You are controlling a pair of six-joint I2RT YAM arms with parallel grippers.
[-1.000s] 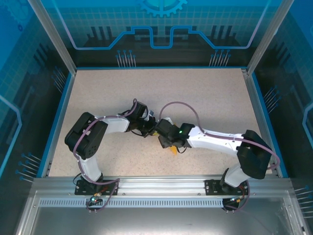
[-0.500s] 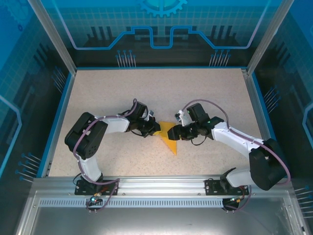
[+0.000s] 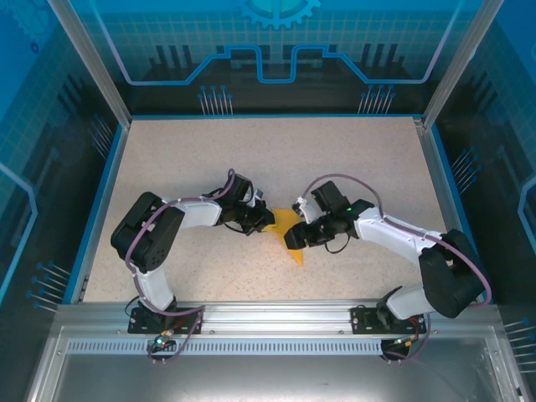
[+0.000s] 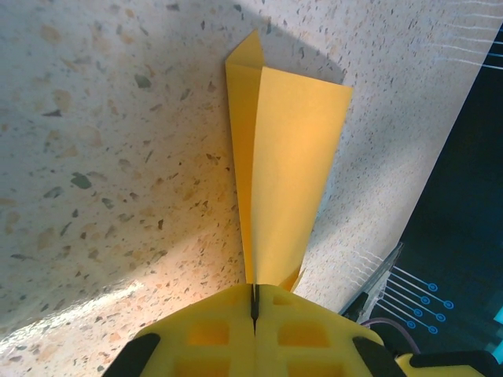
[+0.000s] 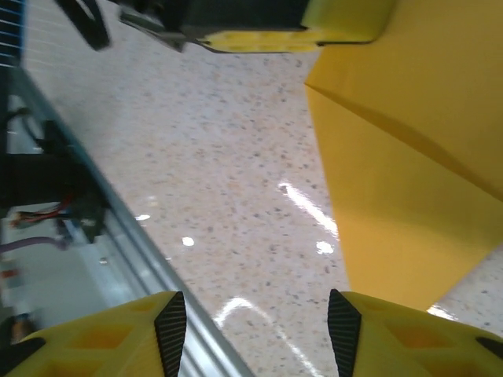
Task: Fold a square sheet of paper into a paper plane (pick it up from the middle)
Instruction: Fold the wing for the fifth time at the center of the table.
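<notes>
The paper plane (image 3: 285,224) sits near the middle of the speckled counter (image 3: 251,159), between the two arms and a little toward the near edge. It is orange-yellow paper, folded into a narrow tapering shape with creased layers. In the top view its pointed end aims at the near edge of the counter. The left tool (image 4: 254,302) is clenched on one narrow end of it. In the left wrist view the yellow pads (image 4: 212,334) meet with only a thin seam between them. The paper comes out of that seam and widens as it runs away from the camera, showing one long crease and a folded-over flap (image 4: 242,102) along its left side. It casts a soft shadow on the counter, and I cannot tell whether the far part rests on the surface or hangs just above it. The right tool (image 3: 295,240) comes in from the opposite side and is right at the paper's edge in the top view. It is released: in the right wrist view its two yellow fingers (image 5: 110,342) stand apart with bare counter between them. There the paper lies to the right, and its lower corner comes close to one finger. Nothing is caught between the fingers. A metal rail (image 5: 118,243) runs along the counter's near edge.
</notes>
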